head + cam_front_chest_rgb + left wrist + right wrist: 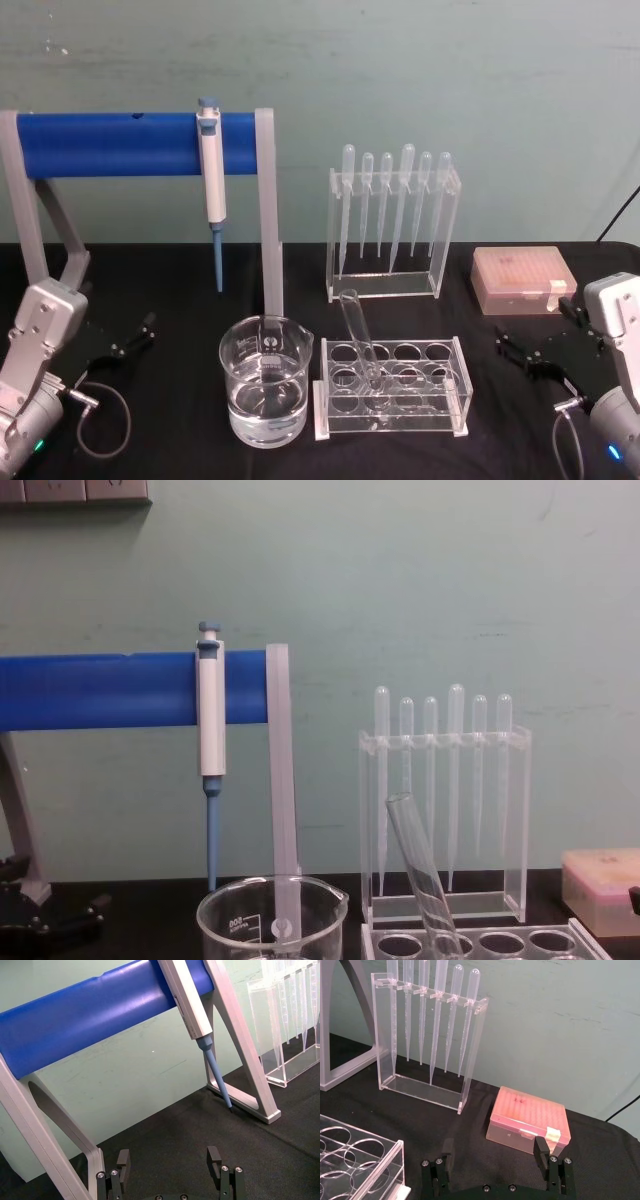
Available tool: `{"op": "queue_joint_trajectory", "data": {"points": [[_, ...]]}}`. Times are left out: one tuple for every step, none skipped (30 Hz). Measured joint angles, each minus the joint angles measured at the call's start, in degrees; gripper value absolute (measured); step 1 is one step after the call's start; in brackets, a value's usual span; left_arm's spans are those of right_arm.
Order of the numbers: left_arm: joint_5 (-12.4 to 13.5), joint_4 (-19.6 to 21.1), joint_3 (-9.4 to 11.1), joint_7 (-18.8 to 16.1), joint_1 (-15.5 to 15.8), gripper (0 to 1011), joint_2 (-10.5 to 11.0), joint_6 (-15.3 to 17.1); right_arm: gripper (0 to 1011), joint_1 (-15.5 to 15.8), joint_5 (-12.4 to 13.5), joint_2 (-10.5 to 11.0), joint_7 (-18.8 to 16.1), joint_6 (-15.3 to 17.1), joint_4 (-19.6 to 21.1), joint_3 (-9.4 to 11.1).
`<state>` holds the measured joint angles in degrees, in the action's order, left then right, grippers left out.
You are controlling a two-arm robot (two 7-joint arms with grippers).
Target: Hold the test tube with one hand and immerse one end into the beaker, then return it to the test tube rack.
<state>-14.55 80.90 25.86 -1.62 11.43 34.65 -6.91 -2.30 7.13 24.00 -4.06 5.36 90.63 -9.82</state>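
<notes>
It was a laboratory: a beaker (265, 393), a test tube (361, 335) in a rack (392, 388), pipettes (392, 205) and a micropipette (212, 175) stood on the black bench (180, 270).

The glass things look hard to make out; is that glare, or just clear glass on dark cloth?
Mostly clear glass. In the head view the beaker shows bright rim highlights and its water catches light; the test tube leaning in the rack is faint against the black cloth. In the chest view the test tube stands out better against the pale wall.
</notes>
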Motion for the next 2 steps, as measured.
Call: {"op": "queue_joint_trajectory", "data": {"points": [[0.00, 0.00, 0.00, 0.00, 0.00, 1000, 0.00, 0.00, 1000, 0.00, 0.00, 0.00, 0.01, 0.00, 0.00, -0.01], [0.00, 0.00, 0.00, 0.00, 0.00, 1000, 0.00, 0.00, 1000, 0.00, 0.01, 0.00, 0.02, 0.00, 0.00, -0.01]]}}
